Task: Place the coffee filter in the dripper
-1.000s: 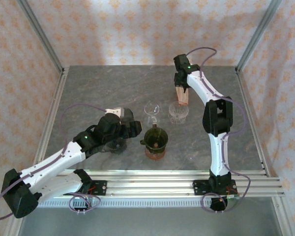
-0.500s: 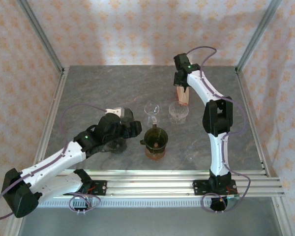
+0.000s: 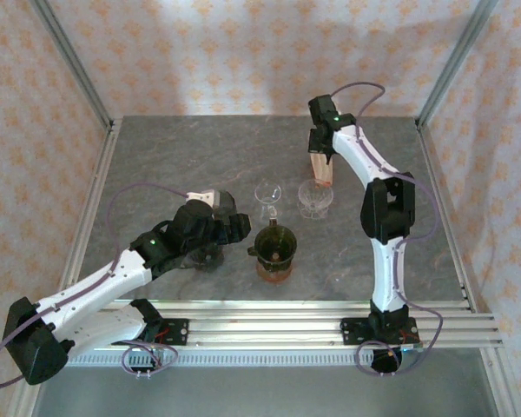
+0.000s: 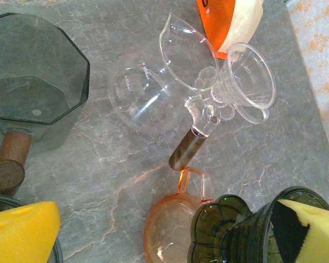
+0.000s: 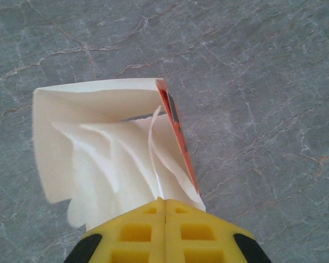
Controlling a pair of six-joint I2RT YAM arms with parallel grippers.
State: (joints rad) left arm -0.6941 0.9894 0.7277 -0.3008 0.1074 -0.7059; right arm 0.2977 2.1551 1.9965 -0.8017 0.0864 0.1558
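Right wrist view: the right gripper (image 5: 164, 204) has its two yellow foam pads pressed flush together on the lower edge of a coffee filter (image 5: 98, 148). The filter is thin white paper, creased and wavy-edged. It fans out of one flat orange packet (image 5: 176, 129), and the layers are too close to count. The packet stands on the far part of a grey, veined stone table (image 3: 174, 165), just behind the clear dripper (image 3: 315, 198).

Left wrist view: the left gripper (image 4: 167, 224) is spread wide, with one yellow pad at each lower corner and nothing between them.

Vessels counted — six:
- Two drippers: the clear one, a ribbed glass cone, and a dark green dripper (image 4: 236, 233) with a scalloped flange.
- One amber cup (image 4: 172, 230) with a loop handle, sitting under the green dripper.
- One clear round carafe (image 4: 148, 93) with a dark stick handle.
- One smoky octagonal pot (image 4: 33, 82) with a wooden handle.
- One dark smoky glass vessel, partly in view at the lower left.

The filter is well apart from the green dripper.
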